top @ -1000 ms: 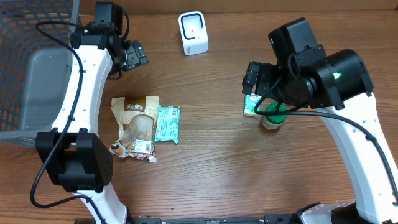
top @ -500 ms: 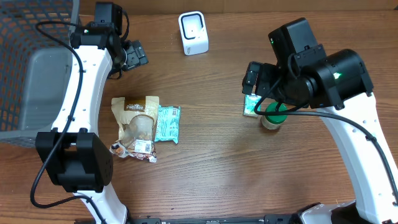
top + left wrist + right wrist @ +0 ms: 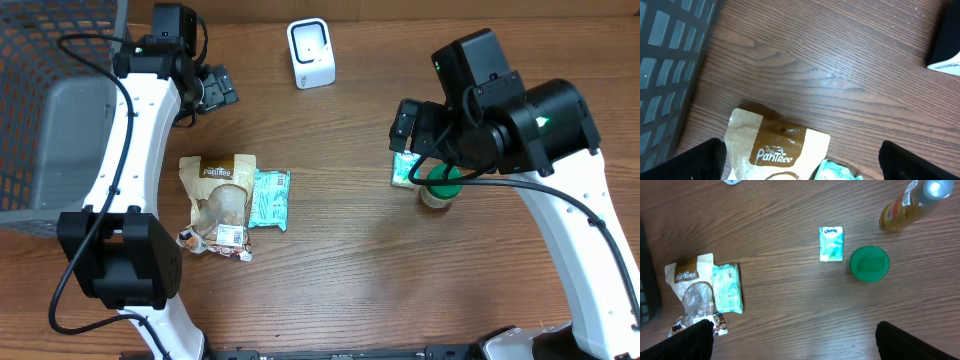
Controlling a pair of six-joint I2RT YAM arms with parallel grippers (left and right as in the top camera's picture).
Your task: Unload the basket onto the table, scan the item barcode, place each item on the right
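The white barcode scanner (image 3: 311, 53) stands at the back of the table. A brown Pantree snack bag (image 3: 220, 200) and a teal wipes pack (image 3: 268, 198) lie side by side at the left centre. A small Kleenex pack (image 3: 404, 168) lies beside a green-lidded jar (image 3: 440, 185) on the right. My left gripper (image 3: 218, 88) hovers open behind the snack bag (image 3: 775, 152), nothing between its fingers (image 3: 695, 162). High over the table, right of its middle, my right gripper (image 3: 800, 345) is open and empty; the Kleenex pack (image 3: 831, 243) and the jar (image 3: 868, 264) lie ahead of it.
A dark mesh basket (image 3: 40, 100) fills the far left, its wall (image 3: 665, 60) close to the left gripper. A bottle of yellow liquid (image 3: 905, 210) lies beyond the jar. The wooden table (image 3: 340, 270) is bare in front.
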